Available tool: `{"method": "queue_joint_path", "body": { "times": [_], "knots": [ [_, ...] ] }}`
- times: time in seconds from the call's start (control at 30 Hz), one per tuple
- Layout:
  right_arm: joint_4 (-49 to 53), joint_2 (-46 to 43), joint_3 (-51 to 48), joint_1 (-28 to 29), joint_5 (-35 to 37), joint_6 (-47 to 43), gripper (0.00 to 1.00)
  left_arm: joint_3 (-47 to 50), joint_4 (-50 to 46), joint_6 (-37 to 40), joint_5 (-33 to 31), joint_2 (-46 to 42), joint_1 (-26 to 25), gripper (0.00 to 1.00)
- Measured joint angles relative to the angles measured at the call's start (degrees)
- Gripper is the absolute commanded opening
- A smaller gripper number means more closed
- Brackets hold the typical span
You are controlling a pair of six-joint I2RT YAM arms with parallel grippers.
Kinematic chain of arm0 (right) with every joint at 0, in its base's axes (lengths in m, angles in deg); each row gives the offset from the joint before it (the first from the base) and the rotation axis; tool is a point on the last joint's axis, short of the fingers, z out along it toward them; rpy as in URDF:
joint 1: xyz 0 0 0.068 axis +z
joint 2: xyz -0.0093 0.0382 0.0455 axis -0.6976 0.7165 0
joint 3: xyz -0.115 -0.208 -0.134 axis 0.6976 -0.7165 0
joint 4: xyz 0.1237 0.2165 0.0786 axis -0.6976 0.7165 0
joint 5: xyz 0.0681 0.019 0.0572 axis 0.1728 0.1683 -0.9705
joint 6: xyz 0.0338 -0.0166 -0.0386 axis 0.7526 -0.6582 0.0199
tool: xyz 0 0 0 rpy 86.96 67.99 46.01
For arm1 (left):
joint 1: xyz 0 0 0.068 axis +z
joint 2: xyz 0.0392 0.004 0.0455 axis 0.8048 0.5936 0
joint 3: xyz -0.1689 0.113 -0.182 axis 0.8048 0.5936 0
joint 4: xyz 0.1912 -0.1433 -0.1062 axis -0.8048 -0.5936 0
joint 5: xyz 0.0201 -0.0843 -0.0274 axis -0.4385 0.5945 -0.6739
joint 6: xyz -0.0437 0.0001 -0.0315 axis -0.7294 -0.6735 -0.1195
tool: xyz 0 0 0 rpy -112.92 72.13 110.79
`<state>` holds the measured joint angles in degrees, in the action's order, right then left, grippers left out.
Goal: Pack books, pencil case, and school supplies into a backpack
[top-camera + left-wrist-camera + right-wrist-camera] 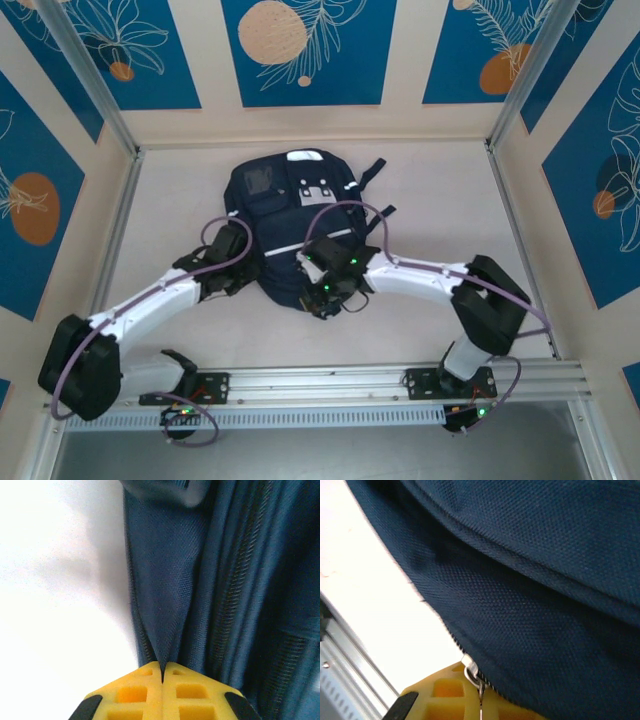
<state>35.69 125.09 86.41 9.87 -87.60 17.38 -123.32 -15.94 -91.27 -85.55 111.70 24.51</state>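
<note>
At the left, the left gripper (243,262) sits against the left edge of the backpack (290,215). In the left wrist view its yellow, waffle-moulded foam fingertips (135,692) are pressed together, pinching a thin upright fold of the backpack's (170,580) navy woven cloth. The weave there is fine and ribbed. Darker padded ridges run alongside to the right, and the far right is blurred. The pale table (55,605) beside the fold is washed out by glare.

The backpack lies flat in the middle of the smooth beige table (430,200), its top toward the far wall. It is broad and rounded, of matte navy fabric, with white stripes, small white patches and a grey panel near the top. Any lettering on these is too small to read. Dark straps stick out at its upper right. The arms cover much of its near half.

The right gripper (326,292) is at the backpack's near edge. In the right wrist view its yellow fingers (445,695), cut off by the frame, are closed on a small metal zipper pull (472,672) at the end of a zipper line along the coarse navy fabric (530,595). A ribbed grey metal rail (340,652) shows at the lower left.

Blue wall panels (305,45) carry orange circles and white leaf outlines.
</note>
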Motion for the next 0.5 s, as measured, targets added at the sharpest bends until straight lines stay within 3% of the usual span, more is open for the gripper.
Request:
{"method": "queue_joint_path", "body": {
  "times": [0.13,0.27,0.5],
  "knots": [
    [2.9,6.3,7.0,2.0,-1.6,0.0,0.00,-2.0,-3.1,1.9,-3.3,-5.0,2.4,0.34],
    [4.2,8.6,9.6,2.9,-2.3,0.6,0.00,-1.7,-3.9,0.3,-1.5,-8.1,2.6,0.42],
    [4.4,8.9,9.8,3.0,-2.4,1.8,0.00,5.9,-2.3,-8.1,7.5,-8.9,2.3,0.51]
  ]
}}
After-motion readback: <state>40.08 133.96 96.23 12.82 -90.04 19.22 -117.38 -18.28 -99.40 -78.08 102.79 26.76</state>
